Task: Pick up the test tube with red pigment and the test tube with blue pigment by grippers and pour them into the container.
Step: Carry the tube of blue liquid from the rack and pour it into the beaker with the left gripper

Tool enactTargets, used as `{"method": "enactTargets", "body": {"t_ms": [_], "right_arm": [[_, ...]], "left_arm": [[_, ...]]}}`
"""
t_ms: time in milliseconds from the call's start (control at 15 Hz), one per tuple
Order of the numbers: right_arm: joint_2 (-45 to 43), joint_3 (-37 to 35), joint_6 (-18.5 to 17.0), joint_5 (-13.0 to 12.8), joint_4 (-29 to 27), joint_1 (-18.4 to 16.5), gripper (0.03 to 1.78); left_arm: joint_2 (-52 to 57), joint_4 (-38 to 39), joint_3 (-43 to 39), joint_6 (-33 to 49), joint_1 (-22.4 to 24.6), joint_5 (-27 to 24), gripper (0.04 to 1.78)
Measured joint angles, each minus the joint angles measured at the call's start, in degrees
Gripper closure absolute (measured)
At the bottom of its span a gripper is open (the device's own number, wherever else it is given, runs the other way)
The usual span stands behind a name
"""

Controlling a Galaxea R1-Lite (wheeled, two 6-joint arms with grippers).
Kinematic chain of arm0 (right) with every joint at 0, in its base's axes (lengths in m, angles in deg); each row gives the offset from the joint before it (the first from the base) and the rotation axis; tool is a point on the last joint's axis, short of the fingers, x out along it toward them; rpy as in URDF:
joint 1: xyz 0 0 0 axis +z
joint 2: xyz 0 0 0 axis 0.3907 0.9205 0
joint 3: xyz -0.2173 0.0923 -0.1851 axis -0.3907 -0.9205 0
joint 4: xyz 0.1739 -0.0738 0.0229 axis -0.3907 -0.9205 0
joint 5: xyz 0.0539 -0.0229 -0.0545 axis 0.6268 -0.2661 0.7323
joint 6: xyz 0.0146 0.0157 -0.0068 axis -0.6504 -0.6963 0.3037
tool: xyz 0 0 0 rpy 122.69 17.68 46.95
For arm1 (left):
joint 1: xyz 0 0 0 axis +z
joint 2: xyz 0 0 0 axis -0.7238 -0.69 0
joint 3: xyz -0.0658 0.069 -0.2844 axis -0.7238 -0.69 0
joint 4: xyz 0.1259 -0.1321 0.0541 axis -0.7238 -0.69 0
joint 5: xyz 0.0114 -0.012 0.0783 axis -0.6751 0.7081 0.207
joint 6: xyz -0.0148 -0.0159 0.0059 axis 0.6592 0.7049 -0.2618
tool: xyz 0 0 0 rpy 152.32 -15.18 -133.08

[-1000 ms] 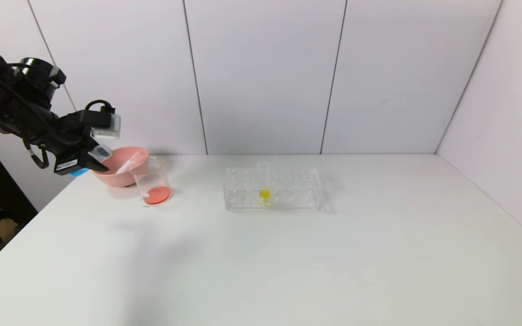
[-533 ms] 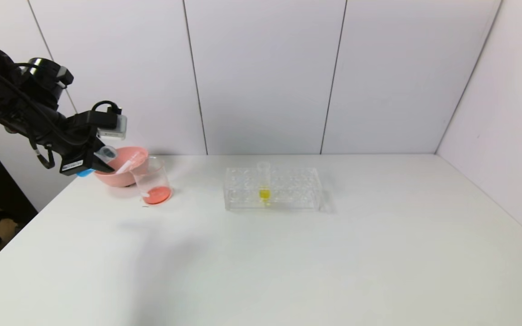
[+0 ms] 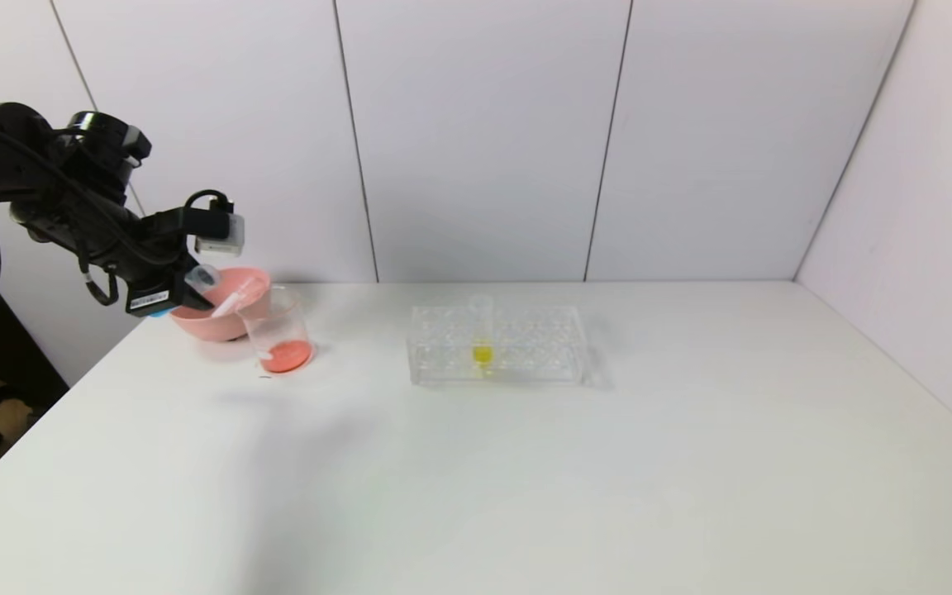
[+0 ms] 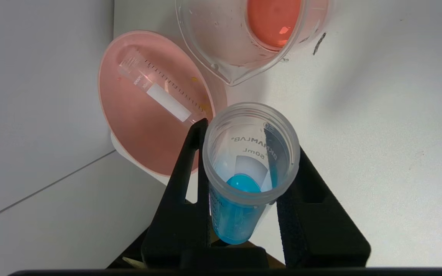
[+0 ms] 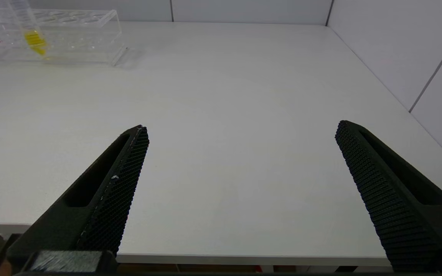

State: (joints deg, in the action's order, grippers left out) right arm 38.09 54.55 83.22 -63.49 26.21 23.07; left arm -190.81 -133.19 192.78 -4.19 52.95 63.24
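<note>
My left gripper (image 3: 195, 299) is shut on the test tube with blue pigment (image 3: 197, 279), held tilted above the table's far left, over the near rim of the pink bowl and just left of the container (image 3: 278, 326). In the left wrist view the gripper (image 4: 249, 145) grips the blue tube (image 4: 240, 214) below its open mouth, with blue liquid at its bottom. The container (image 4: 221, 46) is a clear beaker holding orange-red liquid. No tube with red liquid shows. My right gripper (image 5: 242, 128) is open and empty, low over the table's near right edge.
The pink bowl (image 3: 203, 324) stands behind the beaker with an empty clear tube (image 4: 159, 92) lying in it. A clear tube rack (image 3: 525, 347) at the middle back holds a tube with yellow liquid (image 3: 482, 335). Walls close the back and right.
My left arm has moved only slightly right with the blue tube, still by the bowl and beaker. Nothing else has moved.
</note>
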Motion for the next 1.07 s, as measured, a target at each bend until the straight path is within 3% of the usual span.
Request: {"method": "enactTargets", "body": {"t_ms": [533, 1067], "right_arm": [[0.00, 0.00, 0.00, 0.00, -0.02, 0.00, 0.04], [0.00, 0.00, 0.02, 0.05, -0.02, 0.00, 0.04]], "left_arm": [[-2.73, 3.15, 0.33, 2.21, -2.12, 6.64, 1.32], [-2.93, 3.80, 0.85, 1.94, -3.19, 8.07, 1.32]]}}
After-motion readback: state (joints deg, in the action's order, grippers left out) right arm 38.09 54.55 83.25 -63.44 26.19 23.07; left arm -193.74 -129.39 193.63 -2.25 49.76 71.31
